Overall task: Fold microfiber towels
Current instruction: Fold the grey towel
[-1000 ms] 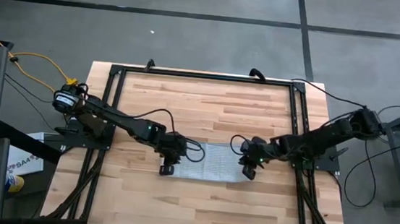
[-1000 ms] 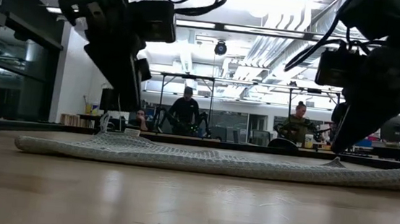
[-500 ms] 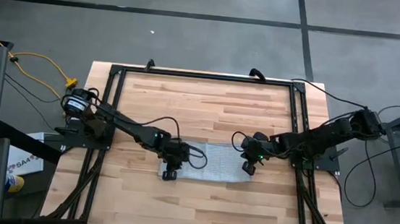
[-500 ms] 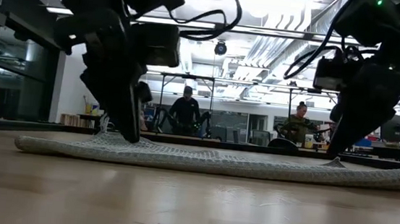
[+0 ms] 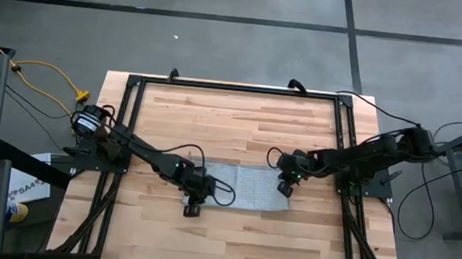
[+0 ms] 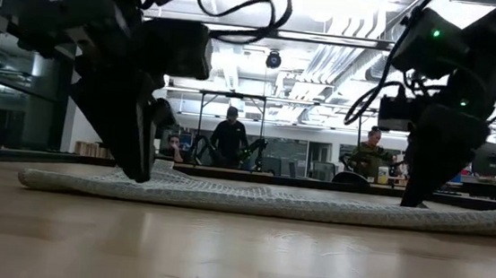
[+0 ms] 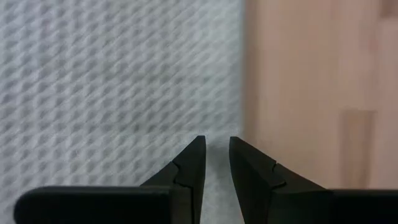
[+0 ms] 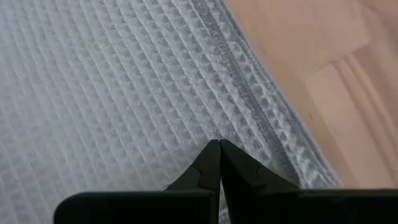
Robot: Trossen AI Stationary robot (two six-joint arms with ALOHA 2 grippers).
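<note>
The towel point(image 5: 239, 185) lay flat near the middle of the table point(image 5: 249, 114), and the left gripper point(image 5: 194, 196) stood at its left end with fingers slightly apart, holding nothing yet. The right gripper point(image 5: 286, 183) at the right end had its fingers pressed together, seemingly pinching the cloth near its hem. For a clean fold, I think both should grip the edge firmly and lift together evenly.

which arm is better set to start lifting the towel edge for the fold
Right, probably. The right hand has its tips together, seemingly on the microfiber towel, just inside its hemmed edge. The left hand is over the opposite edge, but a narrow gap shows between its fingers, with no cloth visibly between them.
</note>
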